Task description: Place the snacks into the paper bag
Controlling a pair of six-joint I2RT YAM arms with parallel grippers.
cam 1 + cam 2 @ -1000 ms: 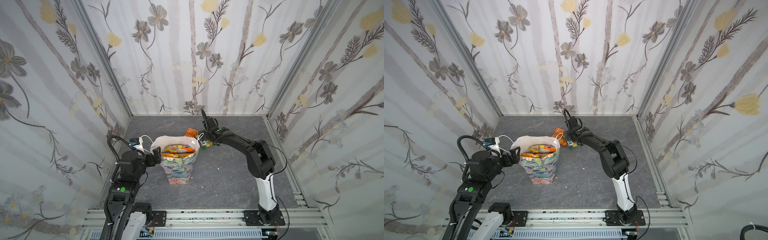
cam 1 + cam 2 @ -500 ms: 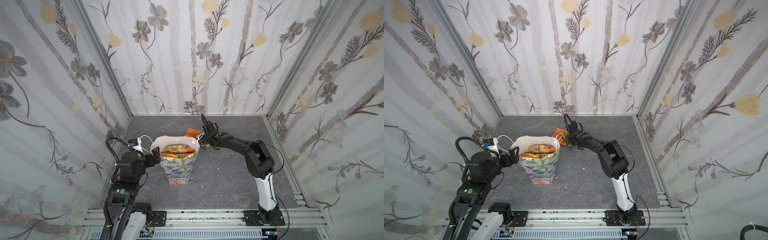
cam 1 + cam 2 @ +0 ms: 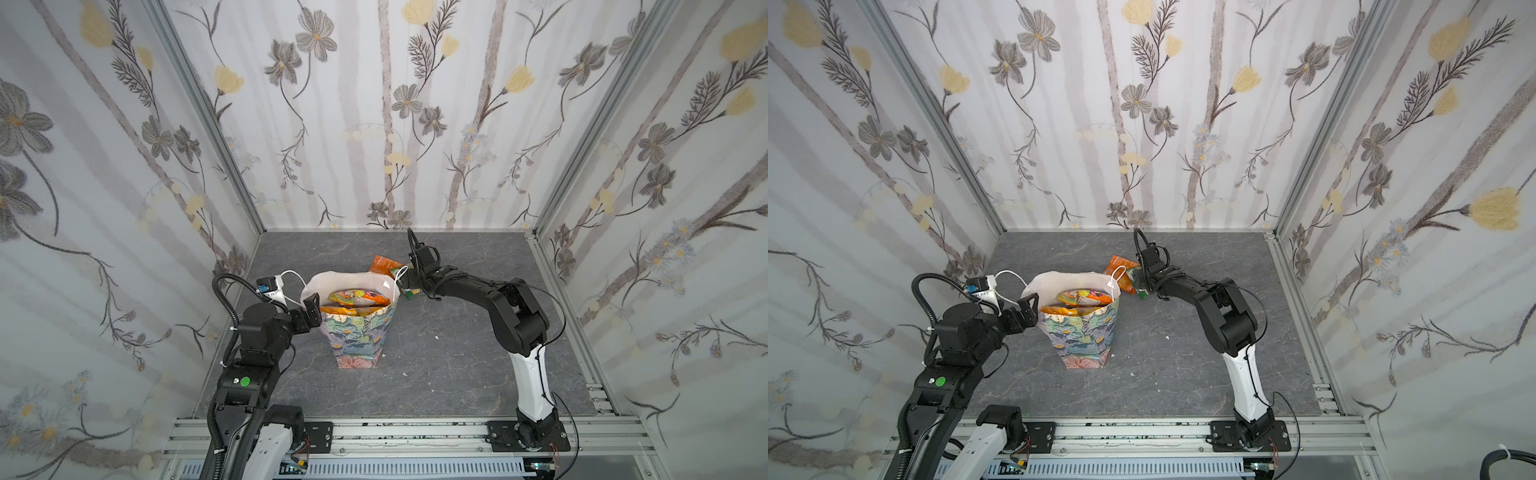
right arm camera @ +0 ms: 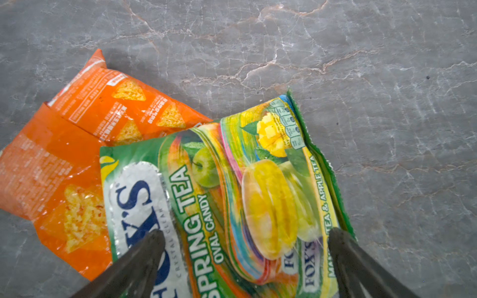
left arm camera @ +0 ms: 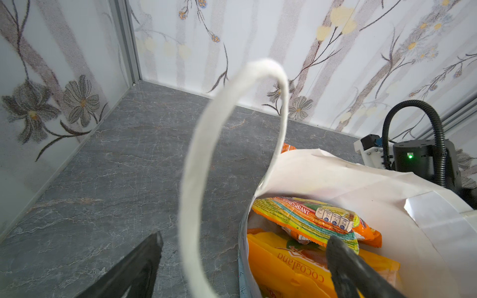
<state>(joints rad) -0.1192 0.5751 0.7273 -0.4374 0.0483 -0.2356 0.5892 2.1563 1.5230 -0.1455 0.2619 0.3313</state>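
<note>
Finds the right gripper (image 4: 246,233) spread wide, gripping nothing, directly over the green FOX'S packet (image 4: 232,193), which lies flat on the table (image 4: 387,77) at 1 o'clock from the paper bag (image 3: 359,336). Overlaps an orange packet (image 4: 77,144) (10 o'clock of that gripper in both top views). Sees the left gripper (image 5: 245,238) equally wide, straddling the bag's rim at 9 o'clock.

Glossy foil packet (image 4: 232,193) (matt paper bag (image 3: 360,337)).

The green packet (image 4: 232,193) runs off the wrist view's edge and hides part of the orange packet (image 4: 77,144).
</note>
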